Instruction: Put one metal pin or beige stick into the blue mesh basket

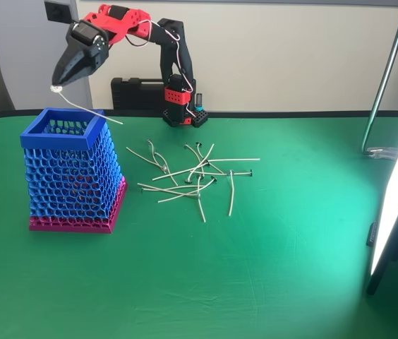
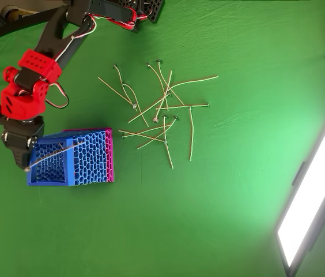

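The blue mesh basket [image 1: 72,173] [image 2: 73,158] stands upright at the left of the green table, on its magenta base band. My gripper [image 1: 67,79] [image 2: 23,163] hangs just above the basket's left rim, shut on a thin beige stick [image 1: 89,111] [image 2: 56,154] by its white round head. The stick slants down and to the right across the basket's open top, with its free end past the right rim in the fixed view.
Several thin sticks with small dark ends [image 1: 195,173] [image 2: 159,112] lie scattered to the right of the basket. A bright light panel [image 1: 396,198] [image 2: 312,202] stands at the right edge. A black case [image 1: 139,92] and the arm's base [image 1: 181,106] are at the back.
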Robot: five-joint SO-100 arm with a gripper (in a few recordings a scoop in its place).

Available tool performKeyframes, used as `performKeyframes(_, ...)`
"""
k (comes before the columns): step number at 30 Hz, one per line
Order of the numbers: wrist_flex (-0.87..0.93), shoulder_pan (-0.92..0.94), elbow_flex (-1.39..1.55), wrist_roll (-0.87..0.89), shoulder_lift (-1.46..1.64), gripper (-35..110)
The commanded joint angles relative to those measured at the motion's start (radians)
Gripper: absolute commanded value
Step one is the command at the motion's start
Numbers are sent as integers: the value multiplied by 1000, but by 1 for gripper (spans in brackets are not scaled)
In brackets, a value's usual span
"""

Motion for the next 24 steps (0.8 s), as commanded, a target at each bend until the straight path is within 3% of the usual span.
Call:
performKeyframes(1,-26,-9,-18,-8,8,1)
performKeyframes(7,-35,-11,-5,-3,20,1)
performKeyframes(16,-69,6,26,12,40,24)
performKeyframes(24,-87,14,26,32,57,26)
